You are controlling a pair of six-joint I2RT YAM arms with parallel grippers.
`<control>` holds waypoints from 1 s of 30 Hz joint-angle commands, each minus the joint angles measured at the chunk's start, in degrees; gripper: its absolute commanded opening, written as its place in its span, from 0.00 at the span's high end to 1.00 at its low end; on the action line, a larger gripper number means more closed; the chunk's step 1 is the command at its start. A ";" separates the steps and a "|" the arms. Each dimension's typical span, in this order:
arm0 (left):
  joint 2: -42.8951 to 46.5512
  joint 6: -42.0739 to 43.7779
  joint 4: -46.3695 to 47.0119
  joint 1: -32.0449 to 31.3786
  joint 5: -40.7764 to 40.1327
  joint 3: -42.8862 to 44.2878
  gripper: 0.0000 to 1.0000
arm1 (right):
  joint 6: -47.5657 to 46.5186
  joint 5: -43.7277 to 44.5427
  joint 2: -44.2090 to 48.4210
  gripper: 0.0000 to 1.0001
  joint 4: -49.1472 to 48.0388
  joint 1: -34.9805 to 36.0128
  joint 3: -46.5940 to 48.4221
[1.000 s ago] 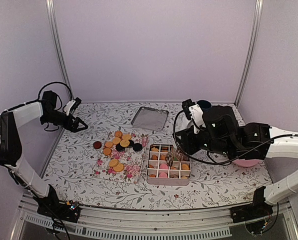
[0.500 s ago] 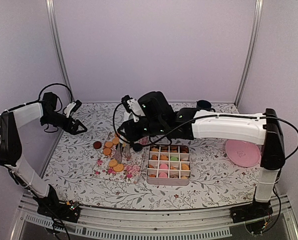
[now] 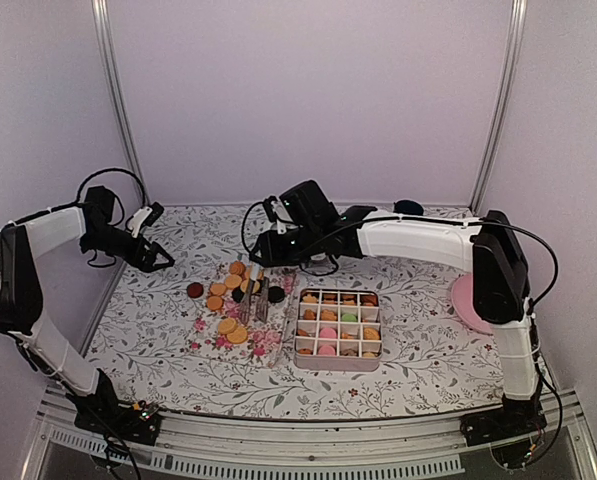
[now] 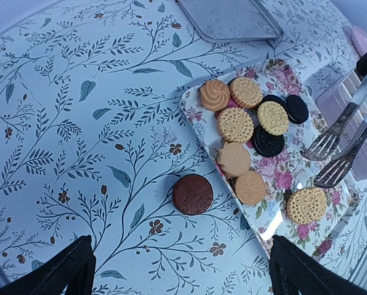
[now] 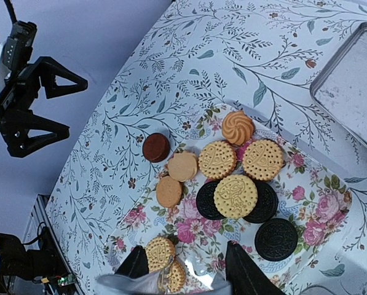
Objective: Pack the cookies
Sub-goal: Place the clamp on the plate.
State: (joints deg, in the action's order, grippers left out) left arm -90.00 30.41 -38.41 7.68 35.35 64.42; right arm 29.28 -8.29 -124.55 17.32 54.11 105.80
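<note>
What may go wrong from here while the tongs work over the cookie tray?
1. The right gripper holds tongs over the floral tray. A golden cookie lies on two black cookies, so a pinch there may push neighbours aside.
2. One brown cookie lies flat on the tablecloth beside the tray. It may be hard to grasp, or be forgotten.
3. The box looks nearly full, so a cookie might land on a filled cell.

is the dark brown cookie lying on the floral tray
No, the dark brown cookie lies on the tablecloth, just off the edge of the floral tray.
</note>
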 commanded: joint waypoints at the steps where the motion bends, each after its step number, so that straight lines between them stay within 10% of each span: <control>1: 1.49 0.14 -0.02 0.44 1.09 -0.72 0.01 | 4.34 -2.57 -3.06 0.55 1.21 -0.23 1.53; 30: 2.61 -1.92 2.68 0.45 -5.74 -1.26 0.01 | 3.49 8.39 -0.45 0.36 3.55 -15.23 -5.99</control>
State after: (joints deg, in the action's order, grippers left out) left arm -89.80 29.65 -37.67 7.68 34.24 63.96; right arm 35.88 -5.43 -125.91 17.63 43.29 99.96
